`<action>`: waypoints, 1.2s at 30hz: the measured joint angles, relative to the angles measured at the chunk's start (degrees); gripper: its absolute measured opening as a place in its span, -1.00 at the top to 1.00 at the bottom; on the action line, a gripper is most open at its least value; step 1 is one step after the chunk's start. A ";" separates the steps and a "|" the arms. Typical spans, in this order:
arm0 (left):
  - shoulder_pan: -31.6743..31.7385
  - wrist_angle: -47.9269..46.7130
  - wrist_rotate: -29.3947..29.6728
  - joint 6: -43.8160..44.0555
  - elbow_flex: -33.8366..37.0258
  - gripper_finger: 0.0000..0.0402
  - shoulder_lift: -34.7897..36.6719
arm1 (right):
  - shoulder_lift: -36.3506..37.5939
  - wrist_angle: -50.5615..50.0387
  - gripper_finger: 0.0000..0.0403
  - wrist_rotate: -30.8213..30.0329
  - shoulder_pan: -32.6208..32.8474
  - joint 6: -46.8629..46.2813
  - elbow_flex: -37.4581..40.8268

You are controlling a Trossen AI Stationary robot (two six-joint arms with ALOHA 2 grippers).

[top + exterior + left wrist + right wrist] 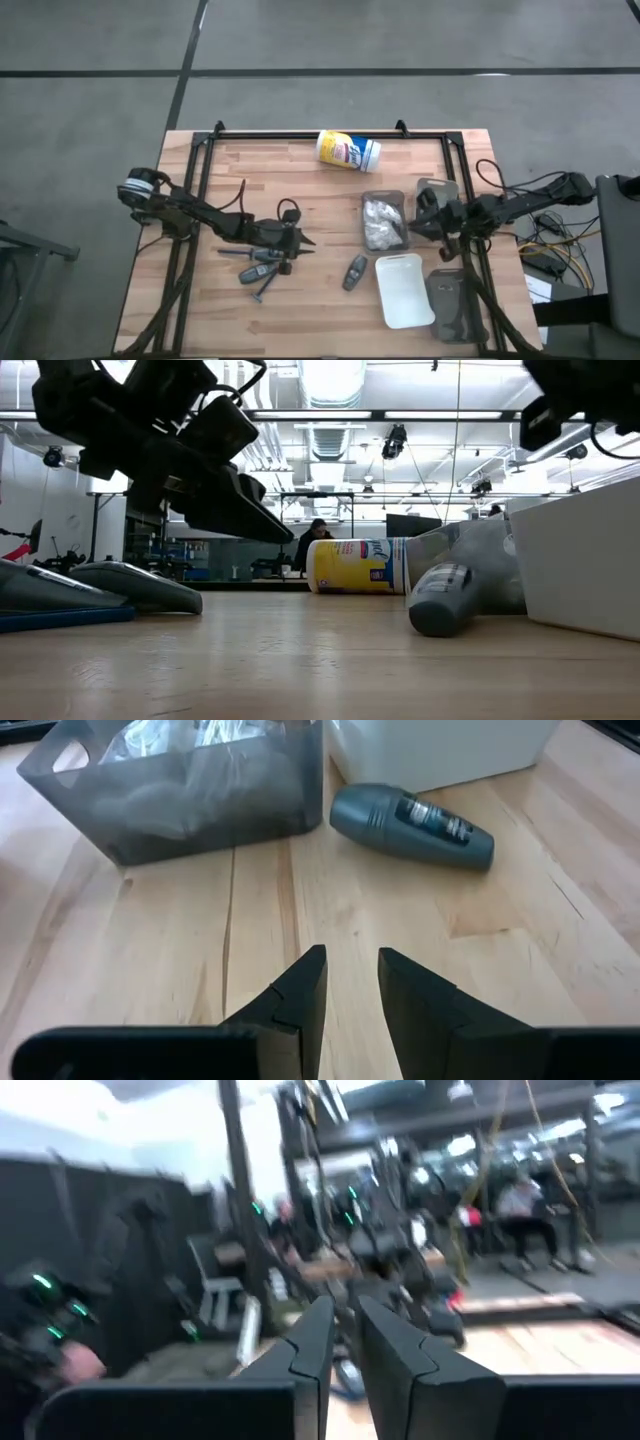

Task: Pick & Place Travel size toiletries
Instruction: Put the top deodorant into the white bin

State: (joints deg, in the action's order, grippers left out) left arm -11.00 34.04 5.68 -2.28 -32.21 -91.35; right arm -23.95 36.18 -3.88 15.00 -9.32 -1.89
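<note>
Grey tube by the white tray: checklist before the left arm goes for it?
1. Grey tube lying free on the table, nothing on it: ok.
2. Left claw empty, fingers parted a little: ok.
3. Gap wide enough for the tube: not ok, too narrow.
4. Bare wood between claw and tube: ok.
5. Grey bin of white packets and white tray close beside the tube: not ok, tight.
6. Right claw clear of the path: ok, over by the bin's far side.

Wooden table (300, 190): trays (384, 220), tubes (355, 272), canister (348, 151)
</note>
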 joint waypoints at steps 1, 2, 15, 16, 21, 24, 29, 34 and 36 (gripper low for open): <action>-0.01 0.03 -0.01 0.00 0.10 0.51 0.00 | -1.53 -1.38 0.78 -0.99 0.00 0.32 -1.13; -0.04 0.03 -0.01 0.00 0.17 0.51 0.00 | -3.30 -3.25 0.79 -2.06 0.00 0.72 -2.56; -1.45 -0.11 -0.03 0.38 0.61 0.51 0.00 | -37.67 -11.85 0.74 -3.58 0.00 11.25 -29.92; -1.68 -0.13 -0.04 0.53 0.64 0.51 0.00 | -39.83 -13.20 0.73 -3.58 -0.02 11.47 -31.87; -2.95 -0.13 -0.05 0.76 0.64 0.51 0.00 | -48.88 -29.81 0.65 -3.58 -0.02 15.90 -43.48; -3.37 -0.15 -0.07 0.79 0.64 0.51 0.00 | -53.93 -41.31 0.59 -3.56 -0.02 16.85 -50.01; -3.43 -0.17 -0.09 0.98 0.64 0.51 0.00 | -61.64 -55.41 0.49 -2.94 -0.02 12.24 -58.83; -3.43 -0.17 -0.07 1.98 0.64 0.51 0.00 | -68.50 -66.22 0.37 -2.94 -0.02 10.61 -66.01; -3.41 -0.04 -0.07 2.44 0.64 0.51 0.00 | -70.97 -69.59 0.30 -2.92 -0.02 11.57 -68.42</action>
State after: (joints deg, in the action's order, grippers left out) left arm -14.41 34.00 5.61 0.16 -31.57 -91.35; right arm -94.92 -33.41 -6.81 14.98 2.24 -70.31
